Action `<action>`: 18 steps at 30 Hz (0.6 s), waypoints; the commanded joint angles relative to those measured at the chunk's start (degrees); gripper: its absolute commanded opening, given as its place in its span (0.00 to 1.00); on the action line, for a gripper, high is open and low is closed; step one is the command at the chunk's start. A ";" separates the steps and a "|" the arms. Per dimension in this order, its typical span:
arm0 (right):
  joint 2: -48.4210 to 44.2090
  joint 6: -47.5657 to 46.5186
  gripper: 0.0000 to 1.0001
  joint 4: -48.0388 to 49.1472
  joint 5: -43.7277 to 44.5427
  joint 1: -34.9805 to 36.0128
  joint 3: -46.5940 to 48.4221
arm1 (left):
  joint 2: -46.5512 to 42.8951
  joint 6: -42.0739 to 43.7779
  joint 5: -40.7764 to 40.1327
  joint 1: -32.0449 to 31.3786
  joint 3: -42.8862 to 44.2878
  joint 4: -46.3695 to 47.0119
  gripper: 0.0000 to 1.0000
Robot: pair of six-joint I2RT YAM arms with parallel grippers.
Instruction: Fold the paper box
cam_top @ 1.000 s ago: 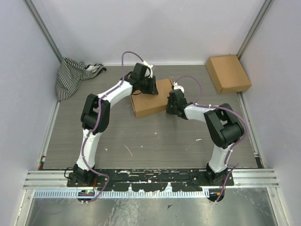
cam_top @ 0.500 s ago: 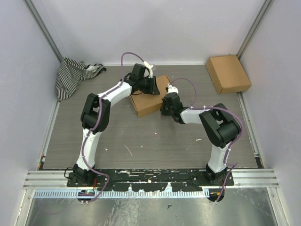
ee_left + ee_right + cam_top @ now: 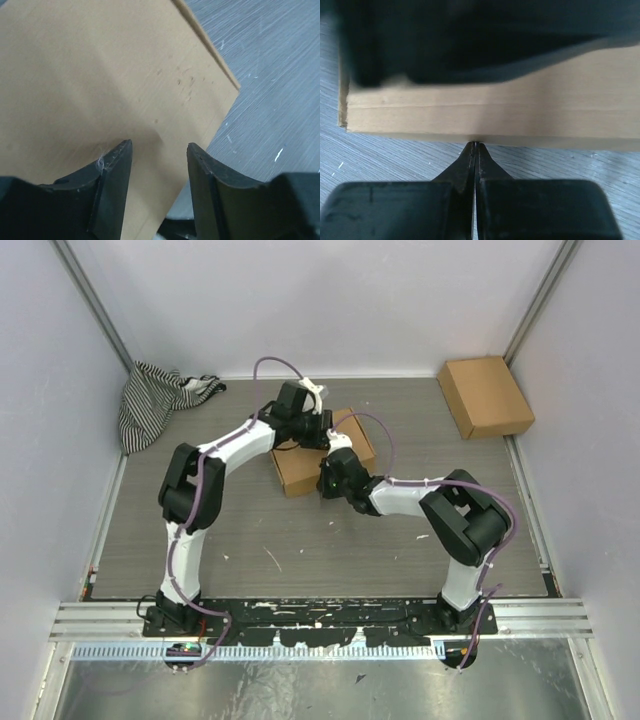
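Your left tool [image 3: 159, 150] is half open over the top of the paper box [image 3: 297, 470] (holding nothing). The box lies in the middle of the counter [image 3: 250, 530]. Your right tool [image 3: 475, 146] is shut tight, with its tips touching the box's near edge. Wide counter shows in front.

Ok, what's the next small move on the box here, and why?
Probably draw both grippers away from the paper box, out to its left and right sides: the left jaws stand open above it, while the shut right gripper meets the side wall's lower edge.
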 commanded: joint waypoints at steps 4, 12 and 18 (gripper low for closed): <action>-10.51 -1.55 0.02 -0.21 4.97 -0.74 -1.36 | -15.10 -2.84 -10.47 4.57 -11.45 -5.35 0.61; -24.65 1.57 0.53 -16.58 17.80 -3.89 -4.72 | -32.51 -7.27 -19.99 5.02 -27.40 -10.32 0.66; -26.71 4.75 0.56 -25.58 8.52 -16.58 -3.47 | -29.43 -10.86 -21.68 5.01 -30.68 -11.49 0.66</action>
